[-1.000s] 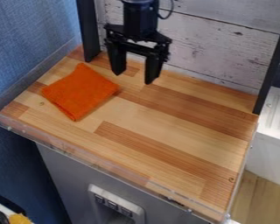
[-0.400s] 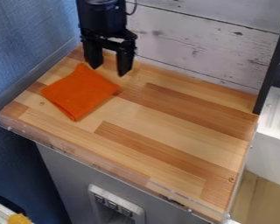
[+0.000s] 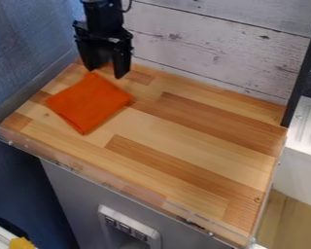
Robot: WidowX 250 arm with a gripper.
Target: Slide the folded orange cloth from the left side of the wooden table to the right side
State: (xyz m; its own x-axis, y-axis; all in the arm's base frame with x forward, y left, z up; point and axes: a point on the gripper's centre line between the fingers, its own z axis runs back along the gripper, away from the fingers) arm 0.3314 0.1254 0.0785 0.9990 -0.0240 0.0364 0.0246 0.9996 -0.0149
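1. Spreading out beneath and in front of the gripper [image 3: 105, 73], the wooden work surface [image 3: 184, 141] is made of light and darker strips, with a clear rim [image 3: 106, 184] along its near edge.
2. Behind the gripper, and reaching well to its right in the view, stands a whitewashed plank wall [image 3: 216, 48] with dark seams and worn patches.
3. To the gripper's left in the view is a blue textured wall [image 3: 28, 39].
4. Below the work surface, well apart from the gripper on the near side, is a gray front [image 3: 80, 199].
5. Far to the gripper's right sits a white unit [image 3: 298, 177] with a ridged top, above a strip of wooden floor [image 3: 285, 221].
6. The gripper itself hangs pointing down over the far left part of the work surface. It is open, its two black fingers [image 3: 123, 61] apart, with nothing held between them.
7. A slim black post [image 3: 304, 68] rises well to the gripper's right.
8. An orange cloth [image 3: 88, 104] lies flat just in front of the gripper, one corner near the fingertips; whether they touch it, I cannot tell.
9. Farther toward the camera from the gripper, a pale panel [image 3: 105, 214] with dark parts is set on the gray front.
10. Lowest, near the view's bottom left, is a small yellow thing [image 3: 20, 243], well apart from the gripper.
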